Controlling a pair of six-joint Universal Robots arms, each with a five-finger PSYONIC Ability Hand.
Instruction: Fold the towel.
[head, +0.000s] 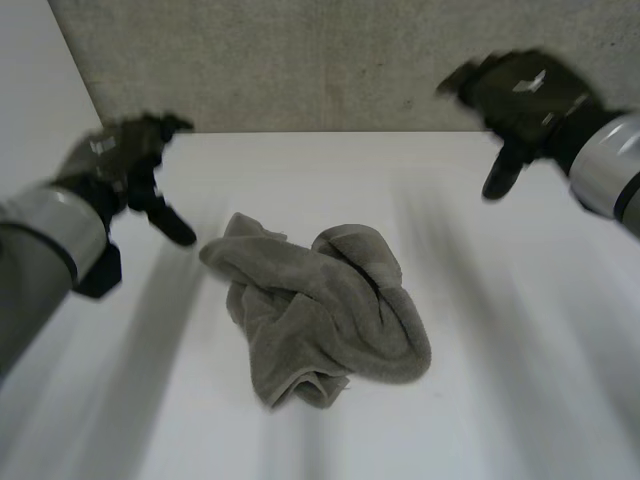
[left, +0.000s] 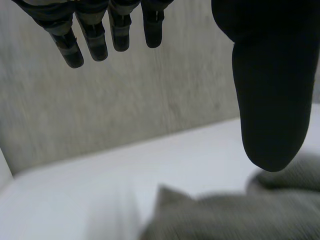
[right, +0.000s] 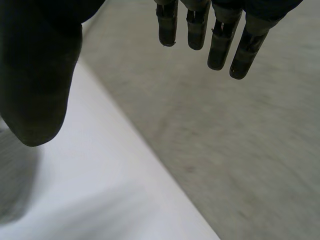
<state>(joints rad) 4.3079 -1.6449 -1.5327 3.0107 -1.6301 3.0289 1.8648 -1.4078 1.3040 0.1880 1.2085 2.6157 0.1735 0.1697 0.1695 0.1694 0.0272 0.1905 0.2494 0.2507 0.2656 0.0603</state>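
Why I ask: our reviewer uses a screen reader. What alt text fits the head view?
A crumpled grey towel lies in a heap in the middle of the white table, touched by neither hand. The left hand and the right hand hang open above the table's far part, one to each side of the towel, with a grey wall behind.

No text, label, brand, number or sign is legible on the towel (head: 320, 310), table (head: 500, 340), wall (head: 330, 60), left hand (head: 122, 165) or right hand (head: 520, 95).
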